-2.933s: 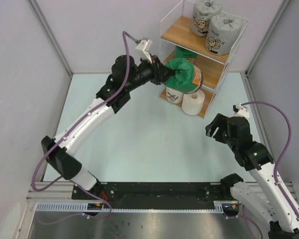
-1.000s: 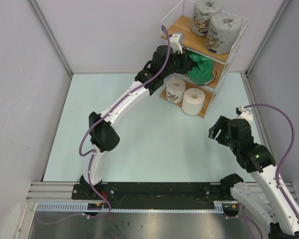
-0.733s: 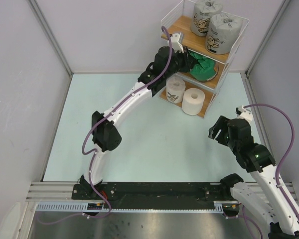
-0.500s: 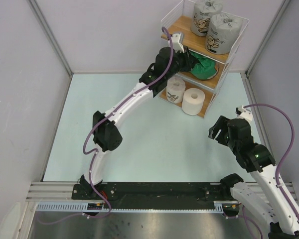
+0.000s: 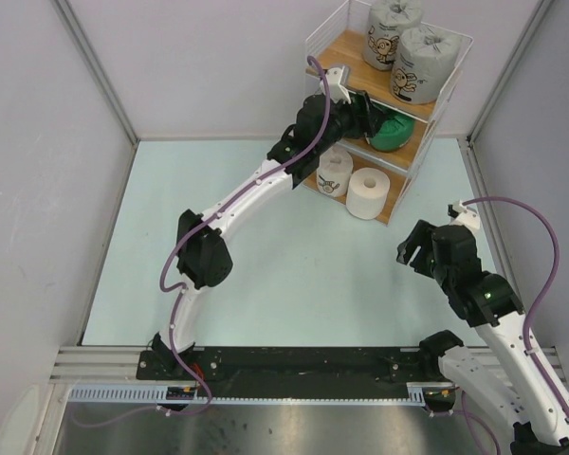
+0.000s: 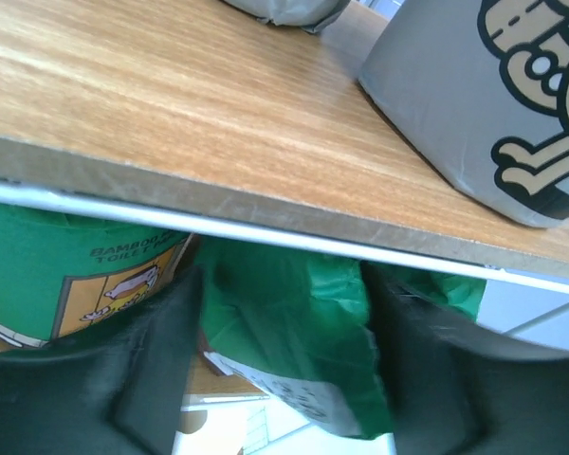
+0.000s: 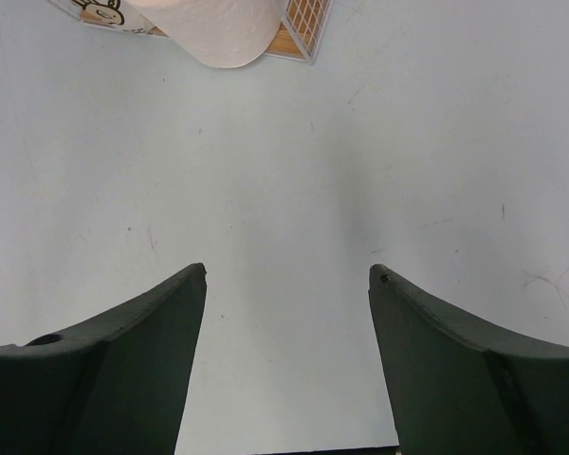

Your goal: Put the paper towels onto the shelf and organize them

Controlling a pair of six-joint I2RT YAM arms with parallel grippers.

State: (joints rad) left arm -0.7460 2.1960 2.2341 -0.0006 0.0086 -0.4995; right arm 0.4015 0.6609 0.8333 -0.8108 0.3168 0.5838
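Note:
My left gripper (image 5: 368, 116) reaches into the middle tier of the shelf (image 5: 438, 106) and is letting go of a green-wrapped paper towel roll (image 5: 393, 129). In the left wrist view the roll's crumpled green wrap (image 6: 294, 332) sits between my fingers, under the top board (image 6: 171, 104). A second green roll (image 6: 66, 275) stands to its left. Two grey cartoon-print rolls (image 5: 396, 27) (image 5: 423, 64) stand on the top board. A white-wrapped roll (image 5: 335, 172) and a bare white roll (image 5: 369, 193) stand on the bottom board. My right gripper (image 5: 419, 248) is open and empty above the table.
The pale green table (image 5: 266, 265) is walled by grey panels on the left, back and right. The right wrist view shows bare table under my open gripper (image 7: 287, 275), with the bare white roll (image 7: 218, 28) and the shelf's corner (image 7: 303, 28) at the top edge.
My left arm has carried the green roll from in front of the shelf into the middle tier and pushed it deeper, to the right. The right arm has not moved.

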